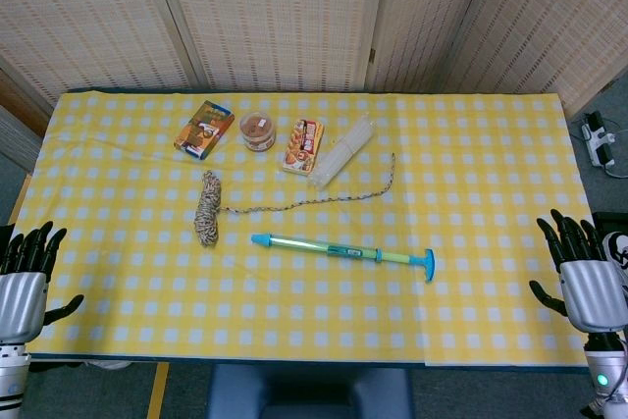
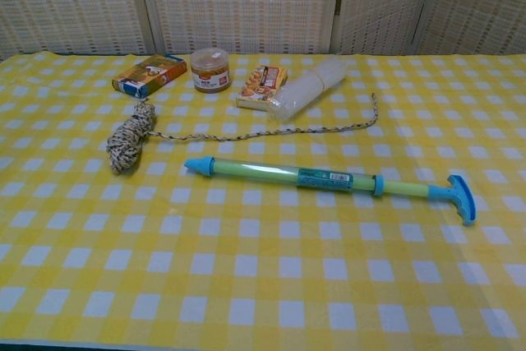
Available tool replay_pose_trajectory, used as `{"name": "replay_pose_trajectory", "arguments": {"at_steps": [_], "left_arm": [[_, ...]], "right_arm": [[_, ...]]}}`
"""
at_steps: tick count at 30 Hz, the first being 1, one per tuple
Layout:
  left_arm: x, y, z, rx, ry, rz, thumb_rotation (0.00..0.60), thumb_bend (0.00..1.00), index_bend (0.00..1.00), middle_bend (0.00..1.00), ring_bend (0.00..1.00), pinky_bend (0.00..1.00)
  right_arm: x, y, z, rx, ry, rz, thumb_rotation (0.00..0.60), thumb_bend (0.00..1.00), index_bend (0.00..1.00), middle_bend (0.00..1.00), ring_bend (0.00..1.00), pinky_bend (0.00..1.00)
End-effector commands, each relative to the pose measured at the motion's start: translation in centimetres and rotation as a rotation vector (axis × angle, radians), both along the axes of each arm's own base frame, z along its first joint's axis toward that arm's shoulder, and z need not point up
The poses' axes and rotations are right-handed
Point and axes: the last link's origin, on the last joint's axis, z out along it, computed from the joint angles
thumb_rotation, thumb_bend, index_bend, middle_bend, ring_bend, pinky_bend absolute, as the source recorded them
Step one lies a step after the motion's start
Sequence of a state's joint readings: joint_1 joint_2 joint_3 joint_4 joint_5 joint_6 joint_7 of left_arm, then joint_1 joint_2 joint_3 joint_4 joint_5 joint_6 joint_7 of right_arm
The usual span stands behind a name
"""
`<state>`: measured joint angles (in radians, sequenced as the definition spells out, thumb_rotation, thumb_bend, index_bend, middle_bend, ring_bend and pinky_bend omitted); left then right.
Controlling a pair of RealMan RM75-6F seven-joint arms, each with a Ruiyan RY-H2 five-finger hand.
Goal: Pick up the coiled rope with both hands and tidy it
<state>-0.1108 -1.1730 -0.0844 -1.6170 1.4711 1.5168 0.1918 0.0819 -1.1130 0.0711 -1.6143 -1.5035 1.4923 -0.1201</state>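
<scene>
So from my seat at the controls, both hands are parked off the table edges holding nothing. My left hand (image 1: 26, 277) sits at about 8 o'clock in the head view, fingers spread and pointing up, thumb out to the side. My right hand (image 1: 586, 272) mirrors it over at 4 o'clock, fingers fanned apart as well. Neither one shows in the chest view.

The coiled rope (image 1: 207, 208) lies on the yellow checked tablecloth (image 1: 471, 272), left of centre, roughly 10 o'clock from the middle of the table. The bundle runs lengthwise toward me, and a loose tail (image 1: 324, 199) trails off to the right, then hooks up toward 12 o'clock near the far end.

Just nearer to me than the rope is a long green and blue pump toy (image 1: 343, 249) (looks like a water squirter, handle at its right end), lying crosswise and apart from the tail.

Along the far side sit a small orange box (image 1: 204, 130), a round brown-lidded tub (image 1: 258, 130), a snack packet (image 1: 303, 144) and a clear plastic tube (image 1: 343, 151) touching that packet.
</scene>
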Motion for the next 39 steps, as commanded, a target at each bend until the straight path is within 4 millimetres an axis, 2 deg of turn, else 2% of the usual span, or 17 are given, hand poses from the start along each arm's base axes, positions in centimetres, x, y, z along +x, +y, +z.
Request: {"name": "replay_pose_trajectory", "arguments": {"at_steps": [1, 11, 16, 20, 28, 34, 39], "left_arm": [[0.1, 0.1, -0.2, -0.014, 0.005, 0.004, 0.600, 0.16, 0.00, 0.00, 0.00, 0.00], [0.5, 0.5, -0.1, -0.022, 0.006, 0.001, 0.600, 0.16, 0.02, 0.00, 0.00, 0.00], [1.5, 1.8, -0.1, -0.038, -0.010, -0.046, 0.600, 0.16, 0.05, 0.02, 0.02, 0.00], [3.1, 3.8, -0.3, -0.071, -0.062, -0.106, 0.600, 0.16, 0.07, 0.06, 0.05, 0.02], [7.4, 9.4, -2.1, -0.226, -0.117, -0.172, 0.600, 0.16, 0.08, 0.08, 0.08, 0.07], [10.9, 13.9, -4.6, -0.302, -0.159, -0.173, 0.600, 0.16, 0.09, 0.08, 0.09, 0.08], [13.2, 17.0, -7.8, -0.318, -0.138, -0.153, 0.600, 0.16, 0.08, 0.08, 0.09, 0.08]], "right_arm": [[0.0, 0.1, 0.0, -0.003, -0.002, 0.000, 0.600, 0.26, 0.00, 0.00, 0.04, 0.00], [-0.2, 0.3, 0.3, -0.020, -0.012, 0.004, 0.600, 0.26, 0.00, 0.00, 0.04, 0.00], [-0.2, 0.4, 0.3, -0.020, -0.015, 0.009, 0.600, 0.26, 0.00, 0.00, 0.04, 0.00], [0.0, 0.4, 0.4, -0.025, -0.015, 0.024, 0.600, 0.26, 0.00, 0.00, 0.04, 0.00], [0.2, 0.5, 0.6, -0.028, -0.012, 0.037, 0.600, 0.26, 0.00, 0.00, 0.04, 0.00], [0.4, 0.6, 0.5, -0.025, -0.012, 0.046, 0.600, 0.26, 0.00, 0.00, 0.04, 0.00], [0.3, 0.8, 0.6, -0.028, -0.012, 0.042, 0.600, 0.26, 0.00, 0.00, 0.04, 0.00]]}}
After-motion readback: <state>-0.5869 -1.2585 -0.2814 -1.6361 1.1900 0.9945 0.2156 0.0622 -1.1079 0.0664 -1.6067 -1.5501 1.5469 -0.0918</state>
